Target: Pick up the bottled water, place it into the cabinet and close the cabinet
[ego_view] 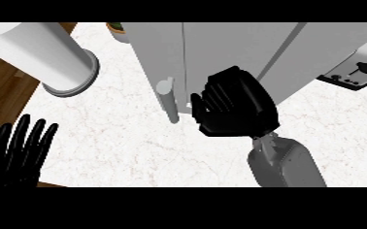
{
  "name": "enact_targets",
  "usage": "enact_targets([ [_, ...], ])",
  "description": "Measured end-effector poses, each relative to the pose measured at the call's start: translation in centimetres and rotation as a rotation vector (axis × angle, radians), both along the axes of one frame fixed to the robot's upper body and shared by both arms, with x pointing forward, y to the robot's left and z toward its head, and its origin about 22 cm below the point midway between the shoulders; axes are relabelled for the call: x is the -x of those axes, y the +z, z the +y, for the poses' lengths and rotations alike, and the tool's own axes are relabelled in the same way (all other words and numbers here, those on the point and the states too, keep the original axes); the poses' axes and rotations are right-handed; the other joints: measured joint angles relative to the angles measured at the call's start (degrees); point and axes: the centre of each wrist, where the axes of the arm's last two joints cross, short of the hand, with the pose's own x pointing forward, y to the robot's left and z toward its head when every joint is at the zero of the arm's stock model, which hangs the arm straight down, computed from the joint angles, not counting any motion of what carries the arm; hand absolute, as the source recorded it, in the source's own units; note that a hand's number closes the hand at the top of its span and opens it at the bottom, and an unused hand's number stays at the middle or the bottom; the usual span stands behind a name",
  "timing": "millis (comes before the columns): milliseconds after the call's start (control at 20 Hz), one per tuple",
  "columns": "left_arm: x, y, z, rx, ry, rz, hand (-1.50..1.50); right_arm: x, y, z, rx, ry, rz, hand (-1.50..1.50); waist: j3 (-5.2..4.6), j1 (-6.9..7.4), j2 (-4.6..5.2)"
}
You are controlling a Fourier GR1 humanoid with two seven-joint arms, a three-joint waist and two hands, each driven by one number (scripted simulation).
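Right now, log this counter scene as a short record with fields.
cabinet: grey cabinet on the marble counter, doors look shut
handle: grey bar at the door's lower edge
right robot hand: against the cabinet front, fingers curled
left robot hand: open, resting at lower left edge
bottled water: not visible
other: white cylinder upper left; toaster at right edge

The surface point(129, 140) looks like pale, faintly veined matt stone with a wood-grain edge at the left, the cabinet point(215, 48) is smooth matt grey with a metal-looking handle point(168, 99), and the white cylinder point(43, 53) seems smooth on its dull grey base.
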Motion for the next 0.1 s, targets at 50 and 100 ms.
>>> enact_targets([
  [50,-0.01,-0.05,0.1,0.002,0.0,0.0,-1.5,-1.15,0.23,0.39,0.0,-0.013,0.008,1.5,0.06,-0.14,-0.09],
  [100,-0.04,-0.07,0.04,0.003,0.001,0.001,-1.5,-1.97,0.33,0.79,0.002,-0.021,0.022,1.5,0.26,-0.6,-0.3],
])
